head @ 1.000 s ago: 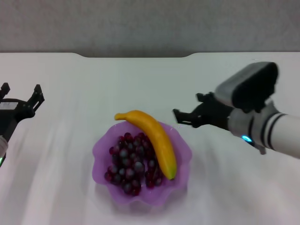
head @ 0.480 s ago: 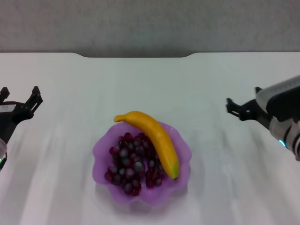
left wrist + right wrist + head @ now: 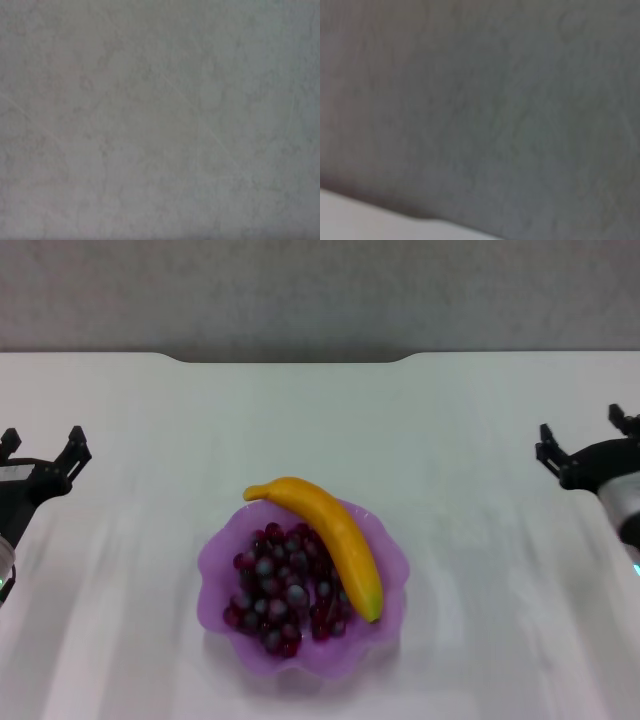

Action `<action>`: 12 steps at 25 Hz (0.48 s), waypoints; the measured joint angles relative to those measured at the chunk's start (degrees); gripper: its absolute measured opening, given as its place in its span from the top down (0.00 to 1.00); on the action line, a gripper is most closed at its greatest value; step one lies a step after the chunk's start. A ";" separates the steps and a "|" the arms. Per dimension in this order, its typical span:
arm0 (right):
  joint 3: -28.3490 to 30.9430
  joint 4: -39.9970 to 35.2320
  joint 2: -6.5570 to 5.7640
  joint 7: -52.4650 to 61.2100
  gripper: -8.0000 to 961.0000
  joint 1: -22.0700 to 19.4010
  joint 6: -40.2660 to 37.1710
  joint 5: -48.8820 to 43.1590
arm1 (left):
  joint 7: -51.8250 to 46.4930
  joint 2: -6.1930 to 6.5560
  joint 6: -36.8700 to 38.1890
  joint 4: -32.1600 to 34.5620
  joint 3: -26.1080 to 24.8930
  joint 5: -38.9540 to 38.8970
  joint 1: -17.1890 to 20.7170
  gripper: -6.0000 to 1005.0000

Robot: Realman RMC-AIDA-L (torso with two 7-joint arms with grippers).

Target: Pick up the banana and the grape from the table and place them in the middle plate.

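Note:
The light purple scalloped plate (image 3: pixel 222 558) sits in the middle of the white table (image 3: pixel 320 420). The yellow banana (image 3: pixel 335 535) lies in it along its right side, its stem end sticking out over the far rim. The bunch of dark red-purple grapes (image 3: pixel 277 590) lies in the plate to the left of the banana. My left gripper (image 3: pixel 42 445) is open and empty at the table's left edge. My right gripper (image 3: pixel 582 437) is open and empty at the right edge, far from the plate.
The table's far edge has a notch (image 3: pixel 290 358) with grey floor beyond it. Both wrist views show only grey surface; a strip of white table edge (image 3: pixel 360 220) shows in the right wrist view.
My right arm has pulled back from beside the plate to the table's right edge, its gripper empty. The left arm, banana, grapes and plate have not moved.

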 joint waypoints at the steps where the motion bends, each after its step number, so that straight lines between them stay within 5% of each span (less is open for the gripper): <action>1: -0.43 -2.11 0.08 3.38 0.07 0.11 -2.29 -1.80 | 0.03 -0.02 0.07 -0.02 0.01 0.01 0.00 0.12; 7: -5.08 -12.26 0.38 19.20 0.07 0.13 -16.16 -4.52 | -1.21 -0.30 1.86 -0.07 0.35 -0.07 0.41 0.12; 12: -6.00 -14.11 0.40 27.04 0.07 -0.63 -19.95 -4.48 | -1.92 -0.33 1.31 -1.02 1.50 0.00 -0.03 0.12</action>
